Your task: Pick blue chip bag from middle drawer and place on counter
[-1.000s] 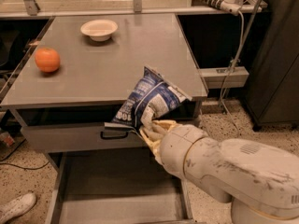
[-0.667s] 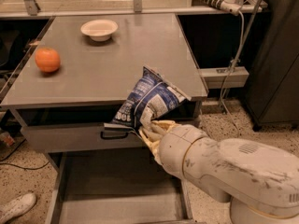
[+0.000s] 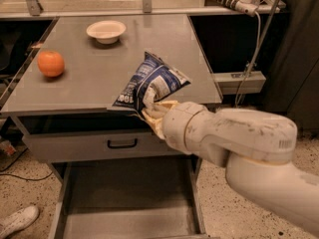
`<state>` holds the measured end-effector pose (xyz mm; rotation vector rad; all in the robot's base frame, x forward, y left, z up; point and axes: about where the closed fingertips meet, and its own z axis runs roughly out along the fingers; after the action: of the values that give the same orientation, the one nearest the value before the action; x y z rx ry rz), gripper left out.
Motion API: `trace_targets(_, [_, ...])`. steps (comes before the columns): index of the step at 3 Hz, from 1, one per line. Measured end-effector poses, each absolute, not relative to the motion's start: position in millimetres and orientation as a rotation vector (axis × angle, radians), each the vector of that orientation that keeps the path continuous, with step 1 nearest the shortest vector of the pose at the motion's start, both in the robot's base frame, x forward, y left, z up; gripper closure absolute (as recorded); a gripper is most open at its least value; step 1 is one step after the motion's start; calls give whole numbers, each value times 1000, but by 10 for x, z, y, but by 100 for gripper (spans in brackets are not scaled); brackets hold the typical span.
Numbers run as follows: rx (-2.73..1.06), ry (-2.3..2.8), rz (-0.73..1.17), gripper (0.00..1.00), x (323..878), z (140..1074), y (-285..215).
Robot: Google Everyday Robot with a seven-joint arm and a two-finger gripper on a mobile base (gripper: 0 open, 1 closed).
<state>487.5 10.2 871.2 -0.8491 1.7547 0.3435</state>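
Holds the blue chip bag [image 3: 149, 81] higher and further over the table [image 3: 89, 91] than a second ago, well above the open middle drawer [image 3: 129, 200]. Shows, from left to right, an orange [image 3: 51, 63] and a white bowl [image 3: 105, 31] resting on the table, then the bag tilted over the front edge. Keeps the gripper [image 3: 152, 114] clamped on the bag's lower corner, ahead of the white arm [image 3: 239, 143].
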Motion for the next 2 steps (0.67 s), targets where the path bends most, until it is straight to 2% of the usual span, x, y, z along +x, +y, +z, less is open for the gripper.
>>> trace_targets(2, [-868,1765,397,100,5510,8560,253])
